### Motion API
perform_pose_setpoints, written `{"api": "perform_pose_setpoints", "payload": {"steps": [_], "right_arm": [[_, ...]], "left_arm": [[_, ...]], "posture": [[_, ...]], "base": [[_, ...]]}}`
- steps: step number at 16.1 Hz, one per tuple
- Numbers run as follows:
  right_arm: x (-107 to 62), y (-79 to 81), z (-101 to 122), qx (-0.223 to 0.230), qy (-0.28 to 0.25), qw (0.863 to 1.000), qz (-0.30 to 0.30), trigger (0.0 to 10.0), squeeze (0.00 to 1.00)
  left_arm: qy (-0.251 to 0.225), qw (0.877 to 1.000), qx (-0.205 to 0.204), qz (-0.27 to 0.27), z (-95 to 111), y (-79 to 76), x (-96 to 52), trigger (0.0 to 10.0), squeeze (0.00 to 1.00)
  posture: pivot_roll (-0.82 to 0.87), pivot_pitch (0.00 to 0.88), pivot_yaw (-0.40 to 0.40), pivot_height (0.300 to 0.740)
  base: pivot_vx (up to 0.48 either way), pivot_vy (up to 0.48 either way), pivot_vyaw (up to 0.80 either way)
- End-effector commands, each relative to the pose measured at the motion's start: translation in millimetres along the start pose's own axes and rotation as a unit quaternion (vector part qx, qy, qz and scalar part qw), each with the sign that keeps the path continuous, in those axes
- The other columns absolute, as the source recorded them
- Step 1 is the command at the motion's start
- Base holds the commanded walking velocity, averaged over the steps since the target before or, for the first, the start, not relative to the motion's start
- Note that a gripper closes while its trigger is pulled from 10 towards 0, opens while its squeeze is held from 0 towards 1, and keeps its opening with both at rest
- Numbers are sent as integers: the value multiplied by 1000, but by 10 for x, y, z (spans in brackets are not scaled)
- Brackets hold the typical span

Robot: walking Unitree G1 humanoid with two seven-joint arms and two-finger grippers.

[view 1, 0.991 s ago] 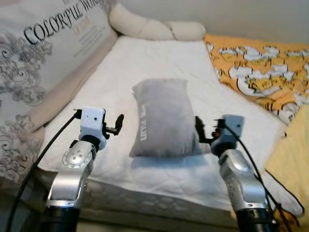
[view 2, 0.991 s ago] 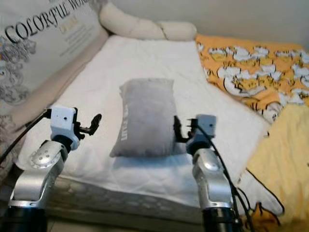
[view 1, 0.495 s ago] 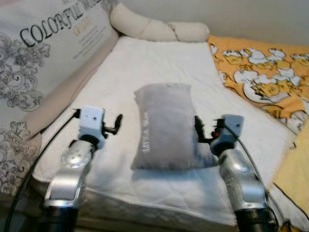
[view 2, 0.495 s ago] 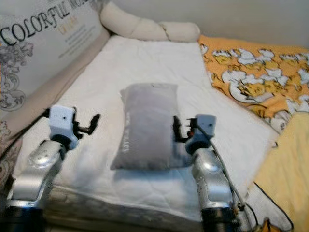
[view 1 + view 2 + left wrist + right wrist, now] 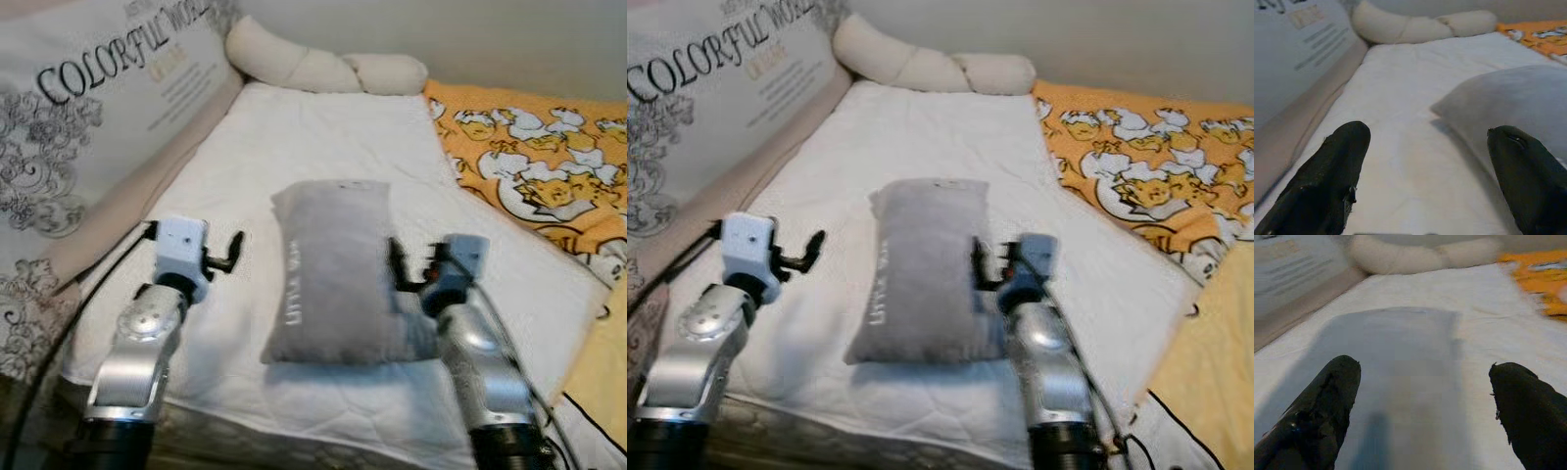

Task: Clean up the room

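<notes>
Where walls meet, white mattress (image 5: 323, 137) spreads.

soft, even indoor light, no glare. the head views are slightly smeared. the right wrist view is blurred throughout.

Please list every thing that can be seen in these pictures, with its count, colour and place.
grey pillow: one, grey, in the middle of the white mattress, between the two tools.
white mattress: one, white, under the pillow.
long cushion: one, cream, along the far end of the mattress.
printed panel: one, pale with dark lettering, along the robot's left side of the mattress.
orange blanket: one, orange with white figures, on the robot's right.
yellow cloth: one, yellow, near right corner.
left tool: one, black fingers open, left of the pillow.
right tool: one, black fingers open, at the pillow's right edge.
</notes>
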State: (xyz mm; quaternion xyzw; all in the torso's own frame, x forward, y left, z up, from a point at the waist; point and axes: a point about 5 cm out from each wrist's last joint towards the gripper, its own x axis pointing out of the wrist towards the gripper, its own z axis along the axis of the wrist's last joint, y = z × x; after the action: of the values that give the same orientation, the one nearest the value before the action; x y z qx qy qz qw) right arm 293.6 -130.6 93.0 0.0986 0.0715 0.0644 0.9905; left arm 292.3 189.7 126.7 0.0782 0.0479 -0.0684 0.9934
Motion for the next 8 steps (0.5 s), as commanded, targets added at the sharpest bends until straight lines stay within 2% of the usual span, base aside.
{"api": "perform_pose_setpoints", "payload": {"steps": [1, 4, 8], "right_arm": [[-6, -83, 41, -8, -3, 1000, -11, 10000, 0], [-41, -117, 46, -14, -4, 1000, -12, 10000, 0], [-130, -316, 91, -25, -6, 999, -32, 10000, 0]], "left_arm": [[-9, 1000, 0, -14, 44, -58, -3, 10000, 0], [2, 1000, 8, -22, 2, -90, -55, 10000, 0], [14, 1000, 9, -11, -72, -11, -153, 10000, 0]], "posture": [[82, 0, -16, 740], [79, 0, -5, 740], [81, 0, -5, 740]], "base": [[0, 0, 0], [0, 0, 0], [0, 0, 0]]}}
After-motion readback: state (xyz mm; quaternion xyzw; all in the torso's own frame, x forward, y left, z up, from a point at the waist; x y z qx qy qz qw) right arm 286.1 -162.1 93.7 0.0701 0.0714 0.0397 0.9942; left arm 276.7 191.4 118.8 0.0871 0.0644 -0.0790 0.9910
